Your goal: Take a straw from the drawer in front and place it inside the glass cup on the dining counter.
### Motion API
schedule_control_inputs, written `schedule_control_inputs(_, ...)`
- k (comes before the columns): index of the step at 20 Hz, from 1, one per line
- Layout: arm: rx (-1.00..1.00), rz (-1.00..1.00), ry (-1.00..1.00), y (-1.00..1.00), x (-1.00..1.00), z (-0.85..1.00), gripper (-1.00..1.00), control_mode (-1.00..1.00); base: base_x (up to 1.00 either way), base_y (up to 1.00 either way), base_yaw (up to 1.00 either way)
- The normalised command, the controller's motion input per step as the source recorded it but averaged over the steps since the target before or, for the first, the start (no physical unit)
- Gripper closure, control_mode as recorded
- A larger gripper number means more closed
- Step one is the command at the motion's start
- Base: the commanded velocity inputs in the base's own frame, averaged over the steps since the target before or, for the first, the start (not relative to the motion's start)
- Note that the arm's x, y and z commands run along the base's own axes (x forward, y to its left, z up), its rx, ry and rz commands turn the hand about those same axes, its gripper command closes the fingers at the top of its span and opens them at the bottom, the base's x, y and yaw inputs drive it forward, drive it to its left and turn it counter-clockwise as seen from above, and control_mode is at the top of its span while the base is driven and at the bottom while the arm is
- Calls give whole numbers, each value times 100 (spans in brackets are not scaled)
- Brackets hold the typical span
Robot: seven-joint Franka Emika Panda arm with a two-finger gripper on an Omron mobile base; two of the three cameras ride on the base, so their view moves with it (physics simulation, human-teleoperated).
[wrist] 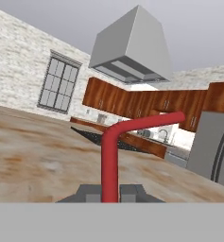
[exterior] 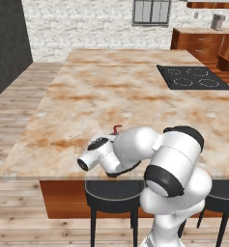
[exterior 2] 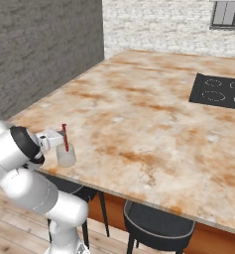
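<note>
The red straw (exterior 2: 65, 138) stands nearly upright with its lower end in the glass cup (exterior 2: 66, 157), near the front left corner of the dining counter (exterior 2: 139, 114). My gripper (exterior 2: 58, 140) is shut on the straw beside the cup's rim. In the hand view the straw (wrist: 109, 160) rises between my gripper's (wrist: 109, 193) tips and bends to the right at its top. From the left base view only the straw's bent top (exterior: 117, 128) shows above my gripper (exterior: 112, 137), over the counter (exterior: 87, 96); the arm hides the cup. The drawer is out of view.
A black cooktop (exterior: 193, 77) (exterior 2: 220, 89) is set into the far right of the counter. Dark stools (exterior: 111, 193) (exterior 2: 158, 223) stand under the counter's front edge. Behind are a range hood (wrist: 132, 47), wooden cabinets and a fridge (wrist: 212, 146).
</note>
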Motion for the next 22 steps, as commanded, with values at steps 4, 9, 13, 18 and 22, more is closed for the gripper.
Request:
schedule_control_inputs(4, 0, 0, 0, 0, 0, -8, 100, -100, 0, 0, 0)
schedule_control_inputs(9, 0, 0, 0, 0, 0, -2, -100, -100, 0, 0, 0)
schedule_control_inputs(13, 0, 0, 1, 0, 0, 0, -100, -100, 0, 0, 0)
schedule_control_inputs(18, 0, 0, 0, 0, 0, 0, -100, -100, 0, 0, 0)
schedule_control_inputs(22, 0, 0, 4, 0, -4, 0, -100, -100, 0, 0, 0)
